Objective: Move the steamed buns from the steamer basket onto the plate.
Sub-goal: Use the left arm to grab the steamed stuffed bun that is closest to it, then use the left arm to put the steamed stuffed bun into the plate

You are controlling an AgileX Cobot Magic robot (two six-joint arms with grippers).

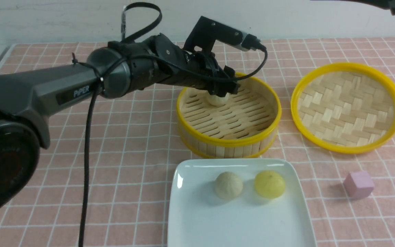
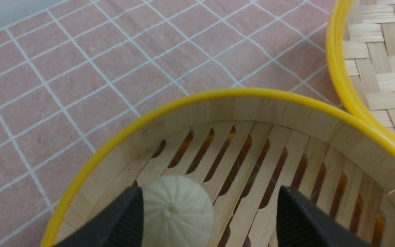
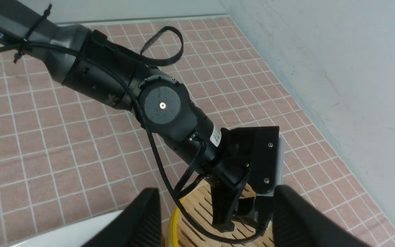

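Now the left claw [image 2: 211, 206] is wide open down in the basket [image 2: 218, 106], and the last bun [image 2: 177, 212] sits between its fingers [image 2: 122, 223], right beside one, so it should scoot sideways, squeeze softly, then lift.

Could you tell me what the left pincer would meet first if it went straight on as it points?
Most likely the pale steamed bun, sitting offset between the open fingers of the left pincer; beside it, only the slatted floor of the steamer basket lies ahead.
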